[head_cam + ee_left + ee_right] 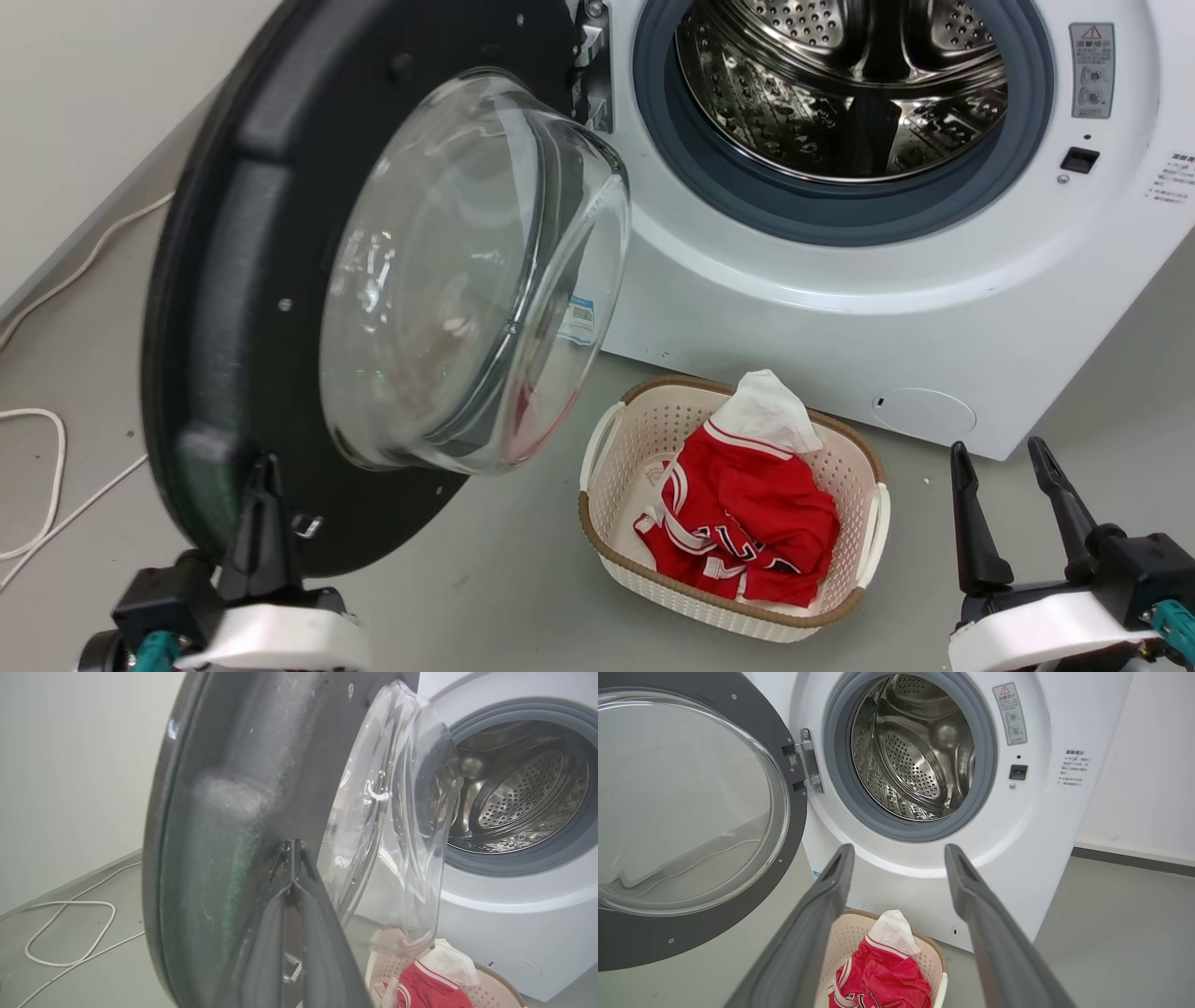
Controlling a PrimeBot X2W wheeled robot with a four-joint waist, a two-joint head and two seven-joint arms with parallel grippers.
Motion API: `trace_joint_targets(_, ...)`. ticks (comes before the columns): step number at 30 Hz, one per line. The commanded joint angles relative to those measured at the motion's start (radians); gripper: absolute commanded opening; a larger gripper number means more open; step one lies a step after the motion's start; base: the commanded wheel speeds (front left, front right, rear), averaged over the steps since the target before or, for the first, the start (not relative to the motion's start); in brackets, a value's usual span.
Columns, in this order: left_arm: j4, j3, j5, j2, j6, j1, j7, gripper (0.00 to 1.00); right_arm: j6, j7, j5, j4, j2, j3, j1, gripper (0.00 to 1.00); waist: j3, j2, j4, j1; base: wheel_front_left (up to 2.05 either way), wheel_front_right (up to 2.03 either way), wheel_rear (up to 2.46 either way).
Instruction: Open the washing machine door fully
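The washing machine (840, 308) stands with its steel drum (840, 84) exposed. The washing machine door (233, 280), black with a clear domed glass bowl (467, 271), is swung far out to the left on its hinge (808, 760). My left gripper (263, 464) is shut, its tips resting against the lower inner rim of the door (224, 812), just above the latch hook (306, 525); nothing is held between the fingers. My right gripper (1004, 457) hangs open at the lower right, apart from the machine (1041, 835), with the fingers (831, 872) spread wide.
A beige laundry basket (868, 523) holding a red and white garment (747, 523) sits on the grey floor in front of the machine, right of the door. A white cable (47, 467) loops on the floor at the far left, by the wall.
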Motion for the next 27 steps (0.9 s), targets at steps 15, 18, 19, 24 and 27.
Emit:
trace_joint_targets(15, 0.187, 0.234, -0.084, 0.063, -0.084, -0.172, -0.019, 0.0, -0.001, -0.001, -0.014, -0.004, 0.002, -0.002, -0.047, 1.0, 0.058, 0.0, -0.048, 0.0, 0.0, 0.0, 0.0)
trace_joint_targets(18, 0.229, 0.278, -0.09, 0.081, -0.106, -0.205, -0.019, 0.0, -0.001, -0.001, -0.019, -0.006, 0.002, -0.005, -0.055, 1.0, 0.065, 0.0, -0.056, 0.0, 0.0, 0.0, 0.0)
trace_joint_targets(19, 0.242, 0.292, -0.092, 0.087, -0.113, -0.218, -0.018, 0.0, -0.001, 0.0, -0.021, -0.007, 0.002, -0.006, -0.057, 1.0, 0.067, 0.0, -0.058, 0.0, 0.0, 0.0, 0.0)
trace_joint_targets(24, 0.306, 0.34, -0.092, 0.108, -0.145, -0.257, -0.018, 0.0, -0.001, 0.001, -0.022, -0.008, 0.002, -0.006, -0.06, 1.0, 0.071, 0.0, -0.066, 0.0, 0.0, 0.0, 0.0)
trace_joint_targets(27, 0.344, 0.363, -0.084, 0.114, -0.164, -0.283, -0.017, 0.0, -0.001, 0.001, -0.022, -0.007, 0.002, -0.006, -0.063, 1.0, 0.074, 0.0, -0.073, 0.0, 0.0, 0.0, 0.0)
